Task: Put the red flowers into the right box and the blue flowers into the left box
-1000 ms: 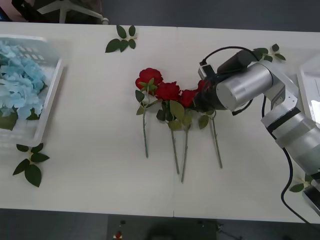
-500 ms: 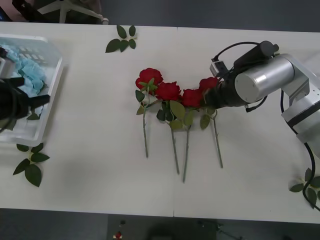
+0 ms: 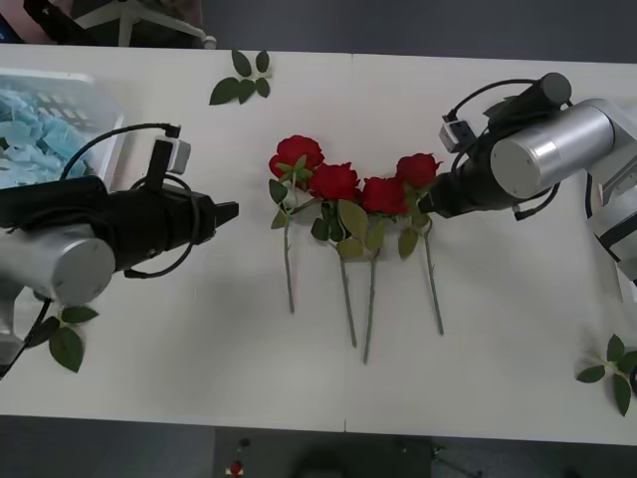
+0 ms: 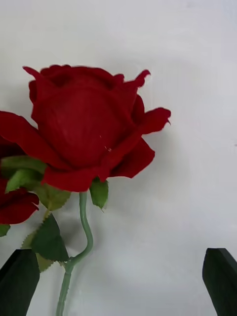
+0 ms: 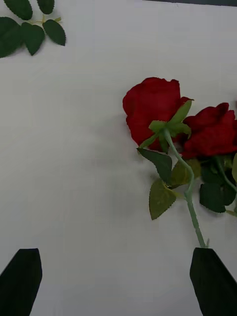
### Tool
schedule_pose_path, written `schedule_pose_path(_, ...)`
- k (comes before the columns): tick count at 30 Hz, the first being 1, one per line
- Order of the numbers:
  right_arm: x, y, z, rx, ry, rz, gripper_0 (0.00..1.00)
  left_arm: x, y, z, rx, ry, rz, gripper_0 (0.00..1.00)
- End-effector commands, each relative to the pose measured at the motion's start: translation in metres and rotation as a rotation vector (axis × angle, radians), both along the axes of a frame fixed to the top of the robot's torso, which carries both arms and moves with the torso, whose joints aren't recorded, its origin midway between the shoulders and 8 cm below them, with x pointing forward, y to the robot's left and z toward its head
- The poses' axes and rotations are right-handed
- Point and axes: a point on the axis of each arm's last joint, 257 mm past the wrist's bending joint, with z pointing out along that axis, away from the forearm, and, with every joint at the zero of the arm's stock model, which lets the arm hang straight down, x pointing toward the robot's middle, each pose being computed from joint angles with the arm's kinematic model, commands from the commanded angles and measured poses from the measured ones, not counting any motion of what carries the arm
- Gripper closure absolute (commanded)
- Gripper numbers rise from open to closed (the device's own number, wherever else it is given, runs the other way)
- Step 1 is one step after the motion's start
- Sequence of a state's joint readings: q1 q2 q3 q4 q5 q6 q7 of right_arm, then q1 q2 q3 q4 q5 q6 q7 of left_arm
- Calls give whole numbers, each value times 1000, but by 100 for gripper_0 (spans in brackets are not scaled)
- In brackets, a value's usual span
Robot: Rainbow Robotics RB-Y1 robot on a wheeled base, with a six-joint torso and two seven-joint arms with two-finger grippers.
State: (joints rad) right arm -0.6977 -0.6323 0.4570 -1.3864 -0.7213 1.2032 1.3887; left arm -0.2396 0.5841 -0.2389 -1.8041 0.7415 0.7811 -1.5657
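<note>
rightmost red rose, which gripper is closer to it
Right. The right gripper sits open just beside the rightmost red rose; the left gripper is open too, beyond the leftmost rose, across the row.

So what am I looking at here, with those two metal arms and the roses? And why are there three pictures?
It is a two-armed robot sorting fake flowers. The wide picture comes from a camera above its arms, looking down at the white table. Four red flowers lie in a row in the middle. The left box, at the table's left edge, already holds blue flowers. Loose leaf sprigs lie around. The two upright pictures come from cameras on the wrists, each looking past its own claw. The right claw is open by the rightmost rose; the left claw is open, facing the leftmost rose. Neither holds anything.
</note>
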Motion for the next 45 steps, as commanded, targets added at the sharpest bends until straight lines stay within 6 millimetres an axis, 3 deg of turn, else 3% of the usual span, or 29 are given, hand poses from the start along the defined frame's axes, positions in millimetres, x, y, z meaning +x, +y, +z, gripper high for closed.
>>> schedule_pose_path(1, 14, -5, 25, -70, -67, 56, 3, 33, -25, 17, -51, 19, 39, 13)
schedule_pose_path(10, 13, -5, 8, -135, -67, 64, 8, 56, -92, -6, -25, 101, -15, 12)
schedule_pose_path(13, 13, 1, -2, -141, -59, 74, 9, 54, -110, -23, -9, 134, -34, 0)
schedule_pose_path(21, 14, 11, -27, -187, -78, 106, 10, 38, -124, -56, 79, 142, -86, 0)
schedule_pose_path(24, 14, 14, -35, -182, -73, 106, 12, 36, -124, -59, 82, 145, -88, 0)
schedule_pose_path(25, 14, 14, -38, -182, -68, 104, 14, 36, -125, -58, 83, 142, -88, 4)
schedule_pose_path(26, 14, 14, -40, -185, -66, 105, 17, 36, -126, -58, 82, 142, -88, 31)
schedule_pose_path(27, 15, 15, -41, -185, -69, 106, 19, 36, -127, -59, 83, 142, -89, 42)
schedule_pose_path(28, 15, 14, -42, -190, -69, 107, 24, 37, -127, -58, 87, 138, -89, 44)
schedule_pose_path(31, 13, 18, -48, -199, -74, 122, 49, 35, -129, -61, 94, 139, -94, 44)
schedule_pose_path(33, 13, 16, -52, -203, -73, 120, 60, 35, -129, -62, 98, 137, -93, 76)
schedule_pose_path(35, 13, 16, -54, -199, -70, 117, 70, 35, -128, -62, 106, 133, -95, 87)
schedule_pose_path(40, 15, 17, -54, -192, -75, 112, 97, 38, -124, -61, 125, 118, -89, 91)
schedule_pose_path(43, 17, 17, -51, -183, -78, 105, 100, 41, -121, -60, 143, 105, -84, 99)
schedule_pose_path(45, 19, 18, -46, -162, -81, 92, 100, 42, -120, -60, 149, 100, -83, 99)
